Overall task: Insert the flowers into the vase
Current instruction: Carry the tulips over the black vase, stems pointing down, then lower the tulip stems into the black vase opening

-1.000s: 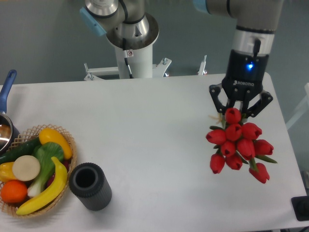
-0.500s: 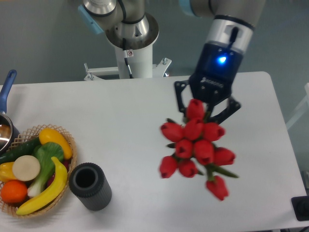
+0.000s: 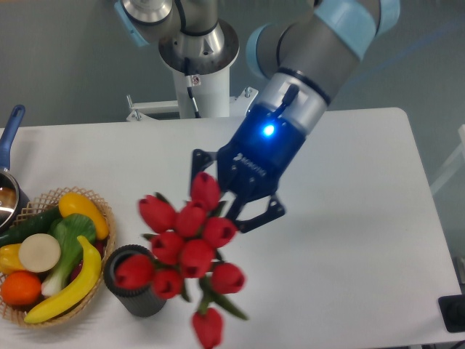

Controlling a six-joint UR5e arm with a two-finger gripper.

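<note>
My gripper point(image 3: 227, 190) is shut on the flowers point(image 3: 186, 249), a bunch of red tulip buds with green leaves, and holds them in the air over the table's front left. The stems are hidden behind the buds and the fingers. The vase point(image 3: 138, 293), a short dark grey ribbed cylinder, stands near the front edge beside the basket. The lowest left buds overlap the vase's mouth in this view; I cannot tell whether they touch it.
A wicker basket point(image 3: 102, 211) with a banana, an orange and other fruit and vegetables sits at the left, touching the vase. A blue-handled pot point(image 3: 10, 138) is at the far left edge. The robot base point(image 3: 197, 65) stands behind the table.
The gripper has carried the flowers from the right side of the table leftward and forward, tilting as it went, until the bunch hangs over the vase.
</note>
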